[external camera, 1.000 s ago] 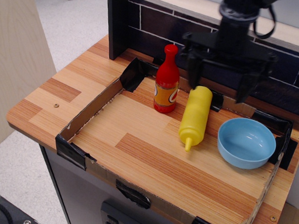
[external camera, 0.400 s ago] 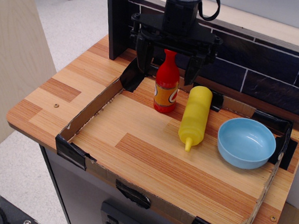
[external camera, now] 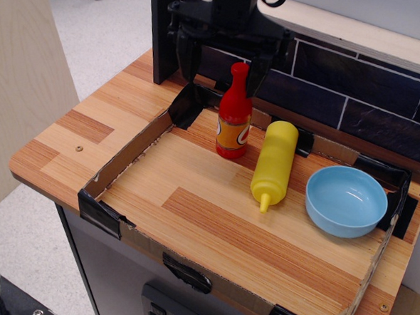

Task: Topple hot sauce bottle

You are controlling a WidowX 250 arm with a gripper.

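The hot sauce bottle (external camera: 235, 115) is small and red, with a rounded red cap and an orange-and-white label. It stands upright at the back of the wooden counter, inside the low cardboard border. My black gripper (external camera: 223, 71) hangs behind and just left of the bottle's cap, its two fingers spread wide apart. The right finger (external camera: 257, 71) is close beside the bottle's neck; the left finger (external camera: 189, 60) is well to the left. The gripper is open and holds nothing.
A yellow squeeze bottle (external camera: 274, 165) lies on its side just right of the hot sauce bottle, nozzle toward the front. A light blue bowl (external camera: 346, 200) sits at the right. A low cardboard wall (external camera: 128, 155) taped with black tape rings the work area. A dark tiled backsplash (external camera: 342, 94) rises behind.
My gripper has moved left along the back, from above the yellow bottle to behind and left of the hot sauce bottle. The bottles and bowl have not moved.
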